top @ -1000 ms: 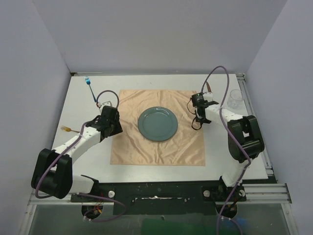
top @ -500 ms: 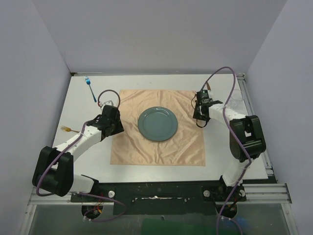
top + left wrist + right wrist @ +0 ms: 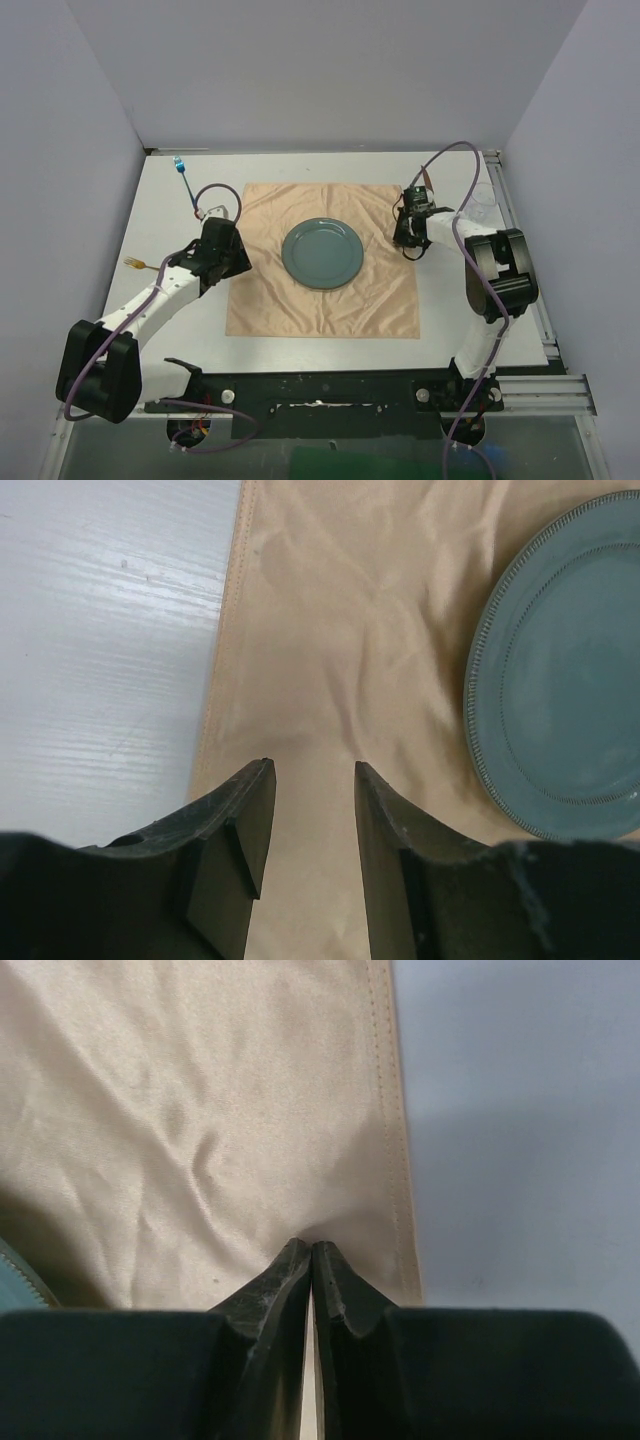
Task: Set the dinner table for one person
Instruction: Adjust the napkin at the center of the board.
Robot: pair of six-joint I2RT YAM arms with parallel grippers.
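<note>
A peach-orange cloth (image 3: 320,300) lies spread on the white dinner table (image 3: 455,300), with a teal plate (image 3: 322,253) at its middle. My right gripper (image 3: 406,244) is down at the cloth's right hem. In the right wrist view its jaws (image 3: 312,1247) are shut, tips pinching a small pucker of cloth (image 3: 200,1090) just inside the hem, bare table (image 3: 520,1110) to the right. My left gripper (image 3: 240,262) hovers over the cloth's left side. In the left wrist view it (image 3: 310,765) is open with only cloth (image 3: 330,630) between the fingers, the plate (image 3: 570,670) off to its right.
A blue-handled utensil (image 3: 183,172) lies at the table's far left. A gold fork (image 3: 135,264) rests near the left edge beside my left arm. A clear glass (image 3: 482,200) stands at the far right by the rail.
The right jaws have closed together on the cloth near its right hem. The left arm has shifted only slightly and its jaws keep the same gap.
</note>
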